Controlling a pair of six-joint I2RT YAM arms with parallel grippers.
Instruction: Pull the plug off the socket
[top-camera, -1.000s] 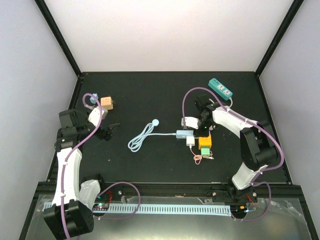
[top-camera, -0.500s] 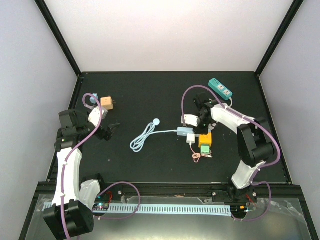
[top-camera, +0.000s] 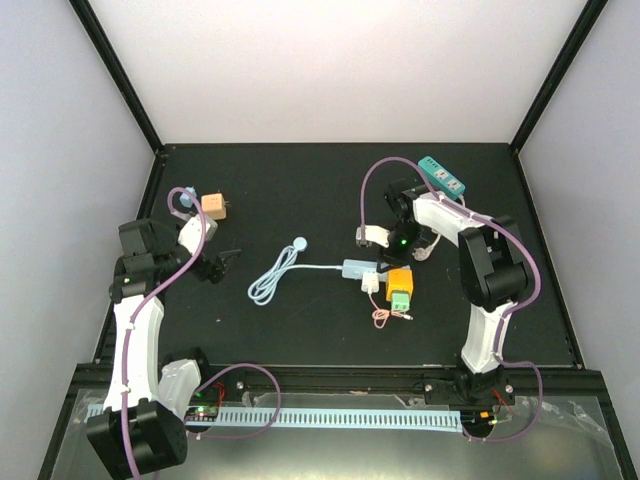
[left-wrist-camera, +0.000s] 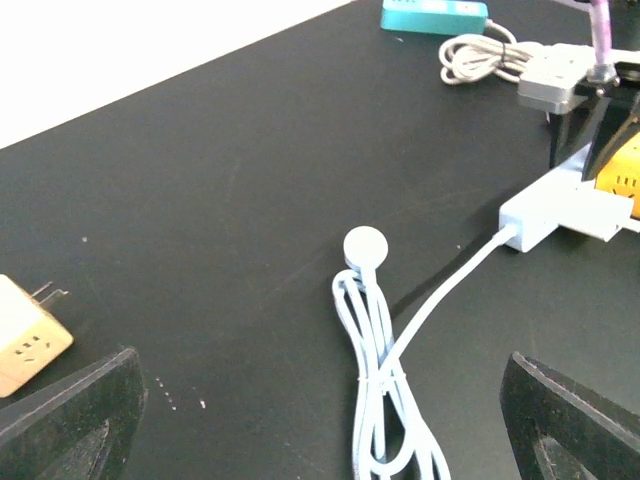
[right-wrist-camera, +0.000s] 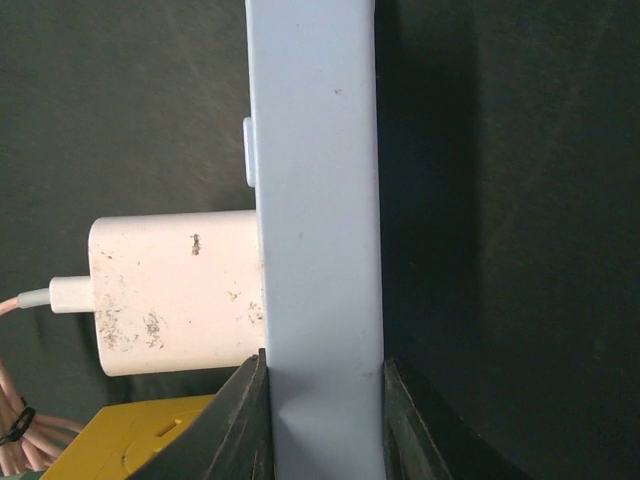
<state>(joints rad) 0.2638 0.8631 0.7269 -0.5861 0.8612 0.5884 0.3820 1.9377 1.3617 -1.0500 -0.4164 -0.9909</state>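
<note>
Right claw (right-wrist-camera: 325, 420) clamped on pale-blue plastic socket strip (right-wrist-camera: 315, 200); left claw (left-wrist-camera: 320, 415) apart, idle. Risk: strip drags across black desk (top-camera: 300, 190) with white cube plug (right-wrist-camera: 175, 295) seated, since nothing grips plug.

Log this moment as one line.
right jaws: shut on strip | plug: seated in strip | left jaws: open, holding nothing

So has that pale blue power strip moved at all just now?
Yes. The pale blue power strip has slid left, away from the teal strip, clamped in the right gripper.
</note>
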